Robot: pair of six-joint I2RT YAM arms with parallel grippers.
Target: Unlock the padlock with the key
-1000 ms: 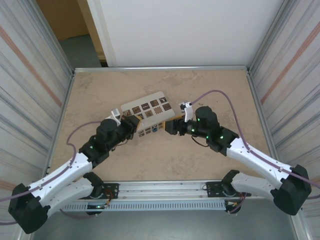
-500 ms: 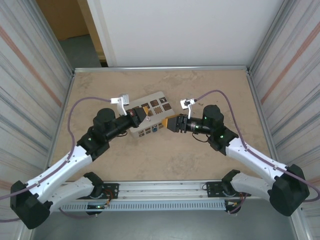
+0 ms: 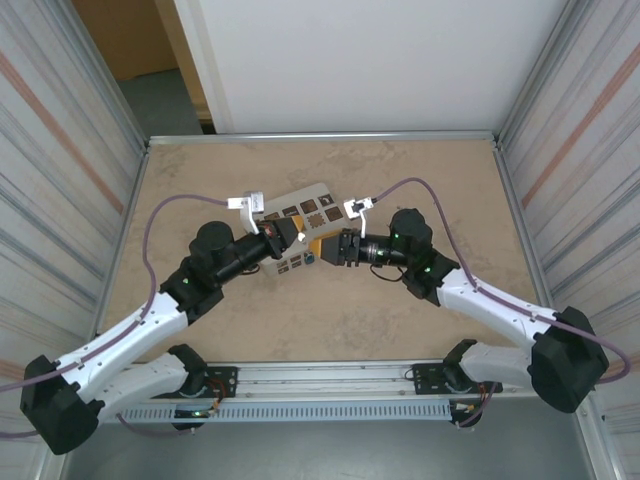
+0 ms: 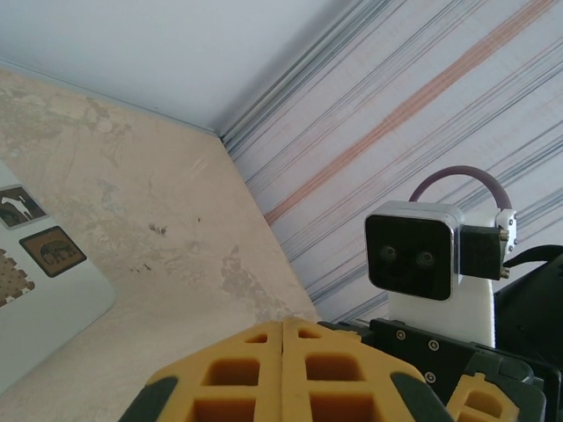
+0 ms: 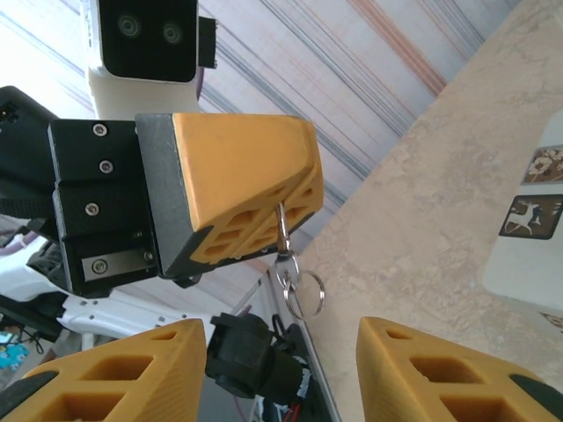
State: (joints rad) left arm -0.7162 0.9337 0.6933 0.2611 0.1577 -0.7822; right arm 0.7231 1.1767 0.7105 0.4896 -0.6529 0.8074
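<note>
The left fingers [image 5: 280, 186] are pressed shut on the thin silvery key [image 5: 282, 230], its rings [image 5: 301, 290] dangling beneath, above the table [image 3: 400, 330] by the white box [image 3: 322, 190]. The right fingers [image 3: 323, 247] stand wide apart and empty, facing the key. A blue speck [image 3: 309, 258] at the box's near edge may be the padlock, though it is too small to be sure.

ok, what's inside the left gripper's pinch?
Left gripper is shut on a thin silvery key, its split rings dangling below. The clamped end is hidden between the yellow fingers.
</note>
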